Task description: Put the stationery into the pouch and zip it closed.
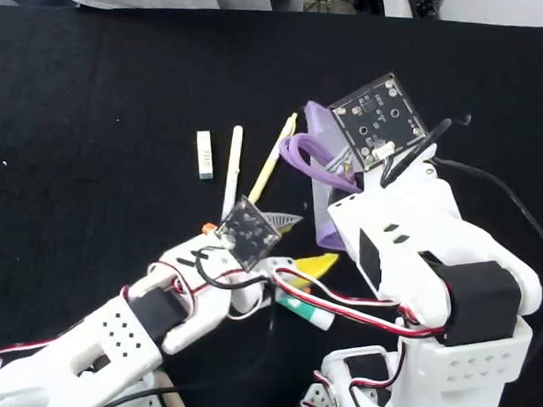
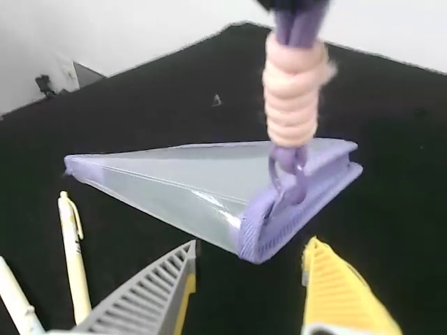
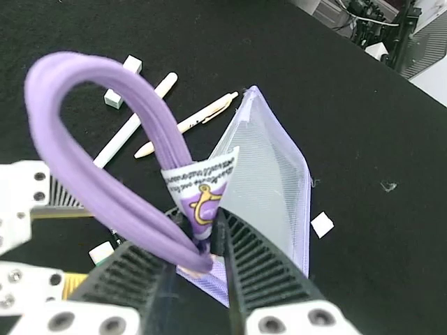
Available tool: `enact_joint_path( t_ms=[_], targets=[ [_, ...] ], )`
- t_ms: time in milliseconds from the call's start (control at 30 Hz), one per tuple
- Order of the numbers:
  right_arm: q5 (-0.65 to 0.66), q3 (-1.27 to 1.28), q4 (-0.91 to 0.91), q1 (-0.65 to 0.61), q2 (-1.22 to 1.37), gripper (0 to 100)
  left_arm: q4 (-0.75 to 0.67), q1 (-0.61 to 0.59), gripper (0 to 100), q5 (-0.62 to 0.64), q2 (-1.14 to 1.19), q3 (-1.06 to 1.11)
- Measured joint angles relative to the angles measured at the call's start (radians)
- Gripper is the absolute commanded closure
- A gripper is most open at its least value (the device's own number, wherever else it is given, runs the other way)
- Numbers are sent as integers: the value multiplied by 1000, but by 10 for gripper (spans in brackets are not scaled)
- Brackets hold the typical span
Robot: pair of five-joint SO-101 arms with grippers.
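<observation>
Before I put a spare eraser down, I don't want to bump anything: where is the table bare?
Bare table lies left of the eraser and along the far edge beyond the pouch. The middle is crowded: two pens, pouch, marker, the left arm and right arm close together.

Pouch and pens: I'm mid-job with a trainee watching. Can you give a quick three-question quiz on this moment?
1. True or false: the right gripper is shut on the purple loop of the pouch.
2. Fill in: the left gripper has its jaws ____, near the pouch's end.
3. Where are the white pen and the cream pen? A, inside the pouch; B, on the table beside the pouch; C, in the left gripper.
Key: 1 true; 2 open; 3 B.
</observation>
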Motion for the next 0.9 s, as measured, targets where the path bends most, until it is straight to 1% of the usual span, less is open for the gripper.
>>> enact_joint_path(
  t_ms=[233,400,567,800,900],
  targets=[
    [2,0,0,0,0,987,0,9,755,-5,227,-129],
    [6,0,0,0,0,987,0,-25,755,-5,359,-209],
    [6,0,0,2,0,987,2,-34,755,-5,344,-219],
    [6,0,0,2,0,987,2,-35,755,-5,180,-175],
    [6,0,0,2,0,987,2,-35,755,-5,155,-169]
  ],
)
